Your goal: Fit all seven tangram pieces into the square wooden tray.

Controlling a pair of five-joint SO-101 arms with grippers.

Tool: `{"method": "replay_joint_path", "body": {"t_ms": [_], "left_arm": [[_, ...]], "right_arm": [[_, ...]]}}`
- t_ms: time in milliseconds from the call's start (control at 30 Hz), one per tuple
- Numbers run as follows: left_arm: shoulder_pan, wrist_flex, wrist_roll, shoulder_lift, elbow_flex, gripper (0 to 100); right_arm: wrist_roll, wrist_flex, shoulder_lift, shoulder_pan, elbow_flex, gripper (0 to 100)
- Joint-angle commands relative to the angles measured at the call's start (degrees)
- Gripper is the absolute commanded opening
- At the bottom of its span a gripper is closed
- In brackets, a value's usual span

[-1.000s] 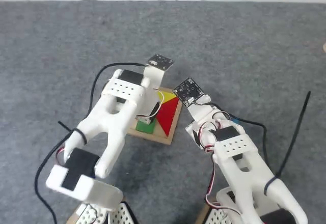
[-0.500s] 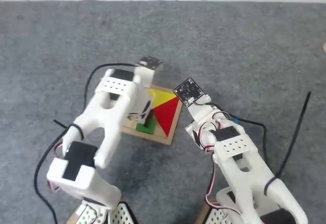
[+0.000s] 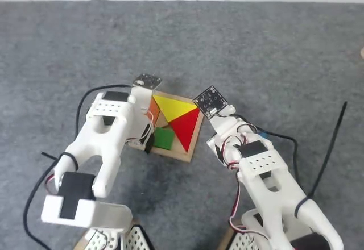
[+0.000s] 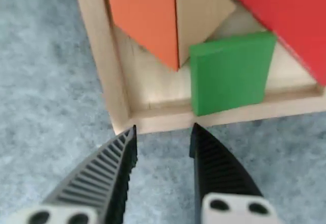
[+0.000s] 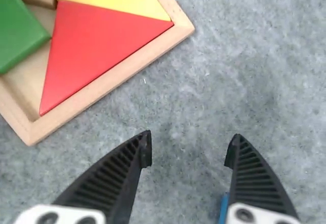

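The grey tabletop carries the square wooden tray between the two arms. The job looks partly done: five pieces lie inside, and bare floor shows around the green one. The red triangle and yellow triangle fill one side. The orange piece, a plain wood triangle and the green square sit opposite. The left gripper hangs spread and empty just outside a tray corner. The right gripper, likewise spread and empty, is beside the rim near the red triangle.
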Motion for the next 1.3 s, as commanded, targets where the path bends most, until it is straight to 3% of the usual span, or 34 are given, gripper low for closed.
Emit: {"method": "replay_joint_path", "body": {"t_ms": [0,800,1100,1267], "left_arm": [[0.00,-3.87,0.00,-2.02,0.22,16],[0.00,-5.98,3.34,-2.11,-9.45,16],[4.22,-9.85,5.89,-2.11,-3.65,16],[-2.99,-5.10,12.66,-5.98,-11.30,16]], "right_arm": [[0.62,-0.75,-1.89,0.31,-0.26,24.8],[0.70,-0.92,-1.89,0.31,-0.26,24.8],[0.53,-1.19,-1.89,0.31,0.35,24.8],[0.53,9.63,-4.26,5.14,-5.27,24.8]]}}
